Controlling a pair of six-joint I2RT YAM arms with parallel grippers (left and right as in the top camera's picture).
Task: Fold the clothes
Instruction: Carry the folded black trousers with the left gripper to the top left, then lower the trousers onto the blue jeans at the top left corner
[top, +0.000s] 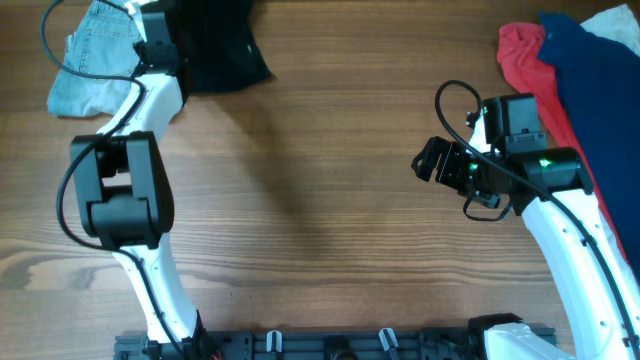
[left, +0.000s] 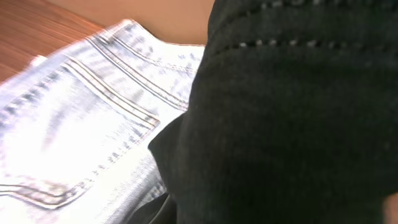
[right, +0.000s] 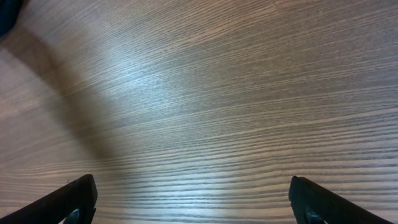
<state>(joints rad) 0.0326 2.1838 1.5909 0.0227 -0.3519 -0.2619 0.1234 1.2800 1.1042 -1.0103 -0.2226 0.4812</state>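
The black garment (top: 218, 45) hangs from my left gripper at the far top edge of the table, left of centre. In the left wrist view it (left: 292, 118) fills the right side, close to the camera. My left gripper (top: 163, 35) is stretched to the far left corner, at the garment's left edge; its jaws are shut. My right gripper (top: 432, 160) hovers over bare wood at the right. Its fingers (right: 193, 205) are wide apart with nothing between them.
Light-blue denim shorts (top: 95, 55) lie at the top left, touching the black garment; they also show in the left wrist view (left: 81, 118). A red garment (top: 520, 50), a navy one (top: 585, 80) and something white (top: 618, 20) are piled at the top right.
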